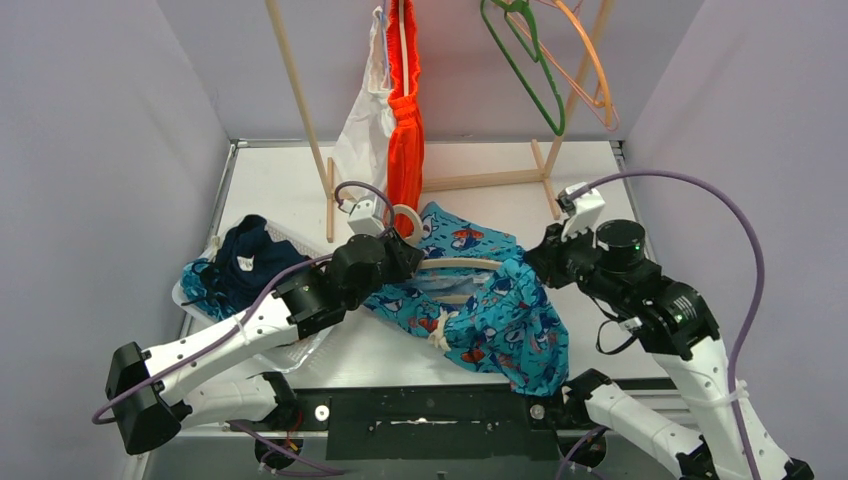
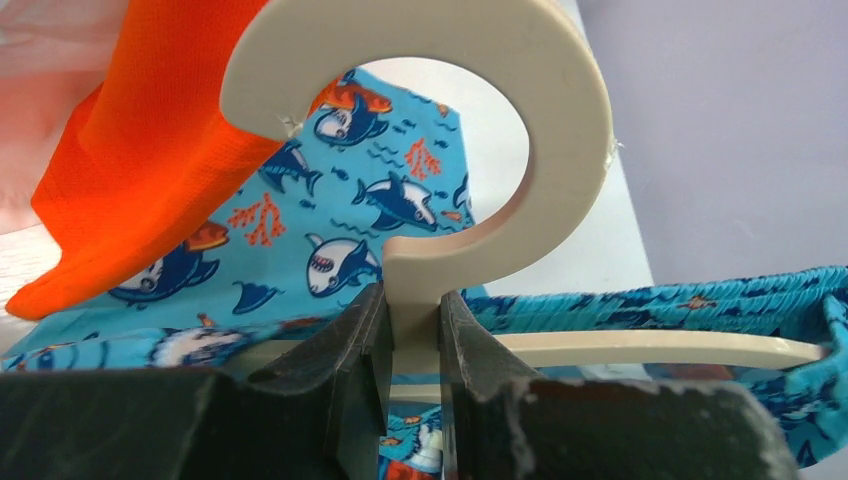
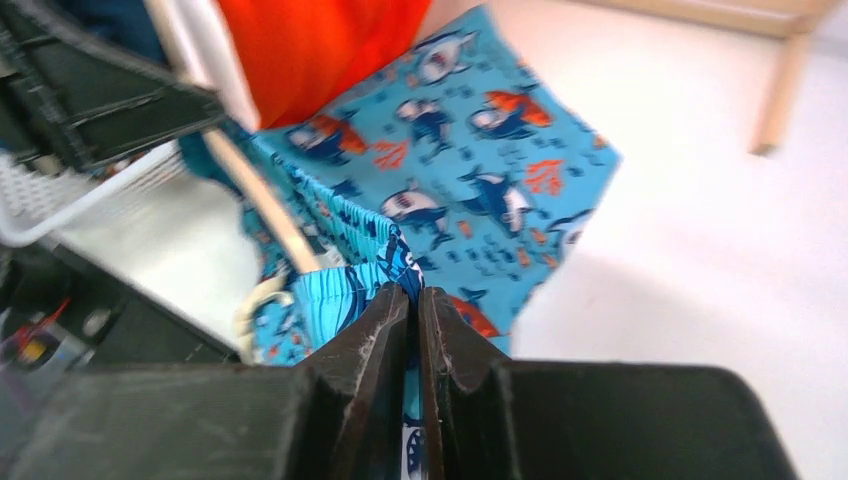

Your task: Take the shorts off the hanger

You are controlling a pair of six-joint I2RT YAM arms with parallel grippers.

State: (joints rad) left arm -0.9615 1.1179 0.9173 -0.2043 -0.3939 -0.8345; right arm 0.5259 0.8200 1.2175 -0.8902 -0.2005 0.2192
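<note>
Right wrist shows right pincer [image 3: 413, 300] clenched on shark shorts [image 3: 480, 160]; left pincer [image 2: 413, 305] grasps their hanger [image 2: 560, 120].

Left of the black base plate [image 1: 430, 425], the left arm [image 1: 215, 340] has white link shells, round black joints and a lavender cable [image 1: 255, 305]. Right of the plate, the right arm [image 1: 705, 375] is built alike, with small green lights on its joints. The fingers [image 2: 345, 355] are matte black.

left tool [image 2: 412, 340] clamped on neck of cream hanger [image 2: 565, 140], just under the hook; hook opens toward 8 o'clock; bar runs off to 3 o'clock, teal shark-print shorts [image 2: 330, 215] waistband lying along it; orange shorts [image 2: 140, 160] at 10 o'clock, overlapping the teal
</note>
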